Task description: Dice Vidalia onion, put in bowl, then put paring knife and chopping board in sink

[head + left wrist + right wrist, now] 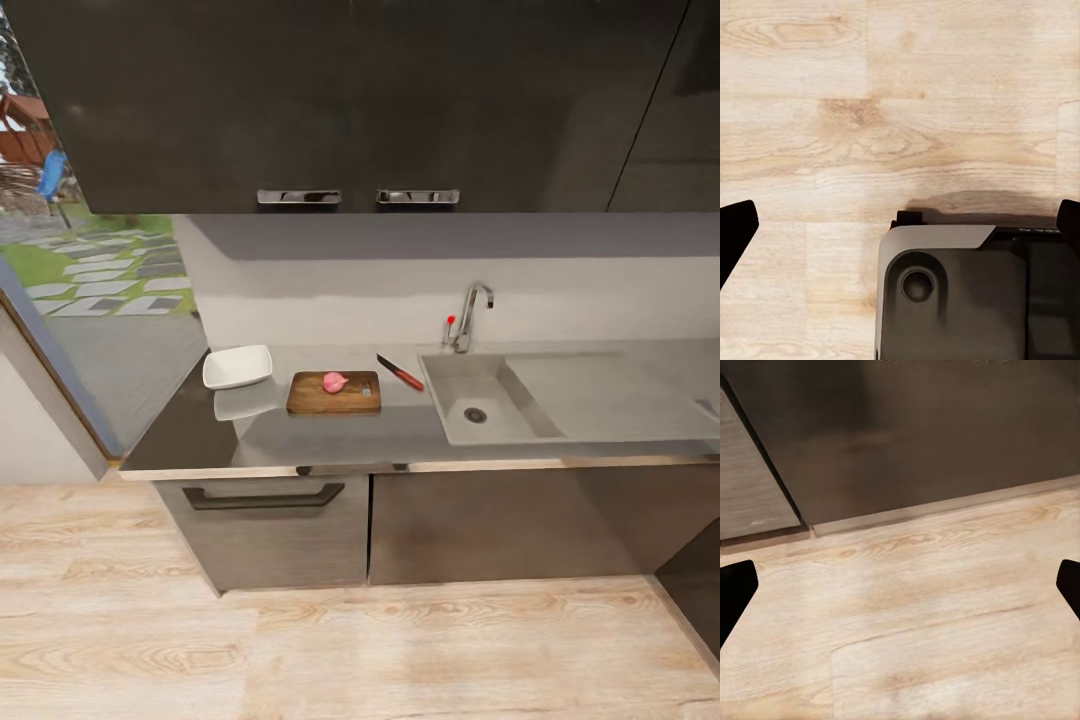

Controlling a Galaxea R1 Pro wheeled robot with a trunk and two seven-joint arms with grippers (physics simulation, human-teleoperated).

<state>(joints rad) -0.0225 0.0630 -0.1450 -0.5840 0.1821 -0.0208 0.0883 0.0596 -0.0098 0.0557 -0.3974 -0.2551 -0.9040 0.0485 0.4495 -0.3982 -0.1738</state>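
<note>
The pinkish Vidalia onion point(335, 382) sits whole on the dark-brown chopping board point(310, 396) on the grey countertop point(330, 435). To the board's right, by the basin's corner, lies the red-handled paring knife point(400, 372). The white bowl point(238, 366) stands left of the board. The grey sink point(480, 395) with its chrome tap point(474, 312) is at the right, its basin bare. My left gripper point(900, 225) is open over the wood floor, above the robot's dark base point(967, 292). My right gripper point(900, 585) is open too, facing floor and cabinet fronts.
Dark upper cabinets point(350, 100) hang over the counter. Below it are a drawer with a dark handle point(262, 496) and a cabinet door point(480, 525). A window point(90, 270) opens at the left. Light wood floor point(300, 650) lies between me and the cabinets.
</note>
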